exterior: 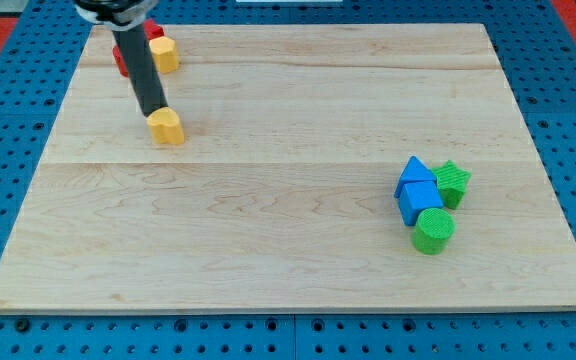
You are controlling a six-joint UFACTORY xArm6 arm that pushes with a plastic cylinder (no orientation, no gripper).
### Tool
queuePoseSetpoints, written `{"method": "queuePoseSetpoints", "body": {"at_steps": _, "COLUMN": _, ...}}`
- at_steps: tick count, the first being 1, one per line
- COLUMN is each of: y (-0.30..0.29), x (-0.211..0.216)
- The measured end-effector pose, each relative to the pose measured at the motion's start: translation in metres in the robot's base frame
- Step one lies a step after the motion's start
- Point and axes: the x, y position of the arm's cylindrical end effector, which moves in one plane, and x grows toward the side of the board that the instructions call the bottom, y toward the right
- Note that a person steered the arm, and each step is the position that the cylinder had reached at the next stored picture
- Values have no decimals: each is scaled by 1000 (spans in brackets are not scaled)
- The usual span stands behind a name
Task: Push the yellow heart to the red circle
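Resting at the board's point(268, 250) upper left, yellow heart point(167, 127) touches my tip point(155, 112) above it; no fingers, nothing grasped; judged light, rigid, free-sliding, best pushed from its lower face toward half-hidden red circle point(120, 60) beside yellow block point(165, 54).

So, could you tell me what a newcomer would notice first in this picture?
First, my tip at the view's upper left, right at the top edge of the yellow heart. Above it, a second yellow block sits against red blocks partly hidden by the rod. At the right, two blue blocks and two green blocks huddle together.
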Motion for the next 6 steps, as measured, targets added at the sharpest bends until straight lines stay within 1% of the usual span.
{"method": "queuePoseSetpoints", "body": {"at_steps": 1, "y": 57, "x": 2}}
{"method": "queuePoseSetpoints", "body": {"at_steps": 2, "y": 61, "x": 32}}
{"method": "queuePoseSetpoints", "body": {"at_steps": 3, "y": 38, "x": 61}}
{"method": "queuePoseSetpoints", "body": {"at_steps": 4, "y": 19, "x": 53}}
{"method": "queuePoseSetpoints", "body": {"at_steps": 5, "y": 16, "x": 34}}
{"method": "queuePoseSetpoints", "body": {"at_steps": 6, "y": -7, "x": 17}}
